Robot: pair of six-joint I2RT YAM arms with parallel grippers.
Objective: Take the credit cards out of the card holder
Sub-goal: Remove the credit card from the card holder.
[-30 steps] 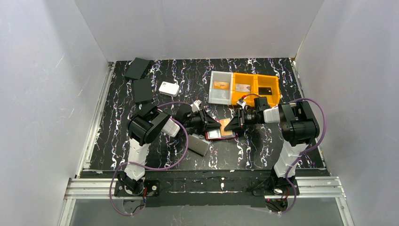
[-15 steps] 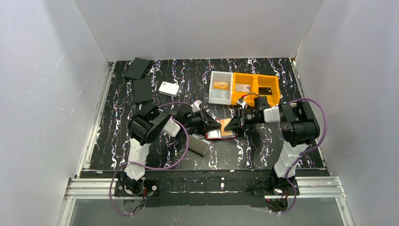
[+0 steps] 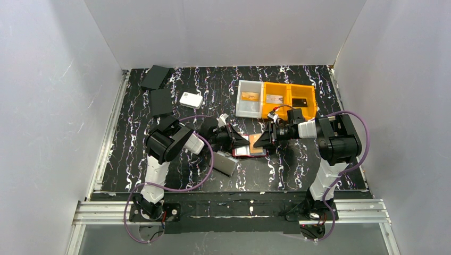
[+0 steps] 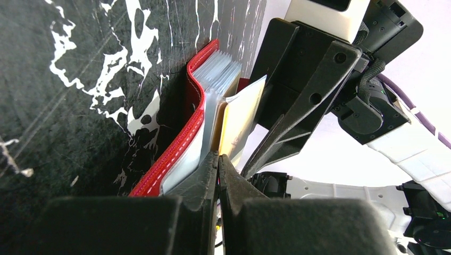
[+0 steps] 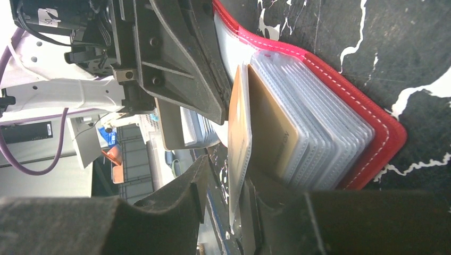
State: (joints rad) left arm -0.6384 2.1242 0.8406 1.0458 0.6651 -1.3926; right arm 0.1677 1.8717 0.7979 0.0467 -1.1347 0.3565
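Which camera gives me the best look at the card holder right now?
Right wrist: the card holder lies open and close, sleeves fanned, a gold card showing. Left wrist sees it edge-on; top view shows only a small, partly hidden patch.

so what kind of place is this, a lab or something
Probably a robot test cell in a lab: plain white panel walls box in a black marbled tabletop, and the left arm and right arm are mounted at an aluminium rail along its near edge.
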